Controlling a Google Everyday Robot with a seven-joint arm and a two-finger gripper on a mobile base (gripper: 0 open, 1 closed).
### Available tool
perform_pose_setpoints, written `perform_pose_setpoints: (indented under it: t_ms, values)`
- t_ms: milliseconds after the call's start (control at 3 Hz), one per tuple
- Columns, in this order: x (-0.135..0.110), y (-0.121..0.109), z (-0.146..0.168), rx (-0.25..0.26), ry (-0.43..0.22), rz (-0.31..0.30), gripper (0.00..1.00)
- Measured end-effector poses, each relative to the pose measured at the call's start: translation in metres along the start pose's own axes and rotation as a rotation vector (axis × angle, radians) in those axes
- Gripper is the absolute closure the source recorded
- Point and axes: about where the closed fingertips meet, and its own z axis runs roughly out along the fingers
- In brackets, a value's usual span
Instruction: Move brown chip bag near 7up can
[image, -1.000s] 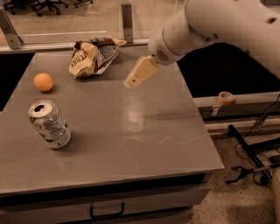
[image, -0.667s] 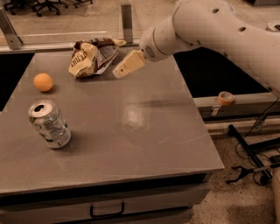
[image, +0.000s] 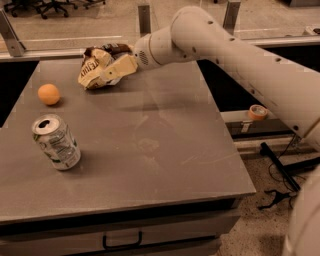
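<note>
Foil brown chip bag (image: 93, 68), far side of worktop (image: 165, 150): gripper (image: 116, 71) at it, hold cannot be told; clamp crumpled body firmly, then carry toward 7up can (image: 56, 142).

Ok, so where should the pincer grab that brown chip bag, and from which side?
Probably the crumpled right end of the brown chip bag, coming more level than from above, from the picture's right, where the pincer hovers at it. The bag lies flattish far back on the table, so its raised folds offer more to pinch than its face.
</note>
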Motion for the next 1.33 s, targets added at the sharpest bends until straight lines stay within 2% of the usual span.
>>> perform_pose_setpoints:
  t_ms: [333, 667, 1000, 1333]
  values:
    - [-0.015, 0.000, 0.033, -0.047, -0.060, 0.072, 0.00]
    - [-0.027, 0.001, 0.056, -0.073, -0.112, 0.151, 0.19]
    - [-0.028, 0.005, 0.068, -0.093, -0.112, 0.183, 0.42]
    - [-0.024, 0.007, 0.070, -0.092, -0.097, 0.196, 0.65]
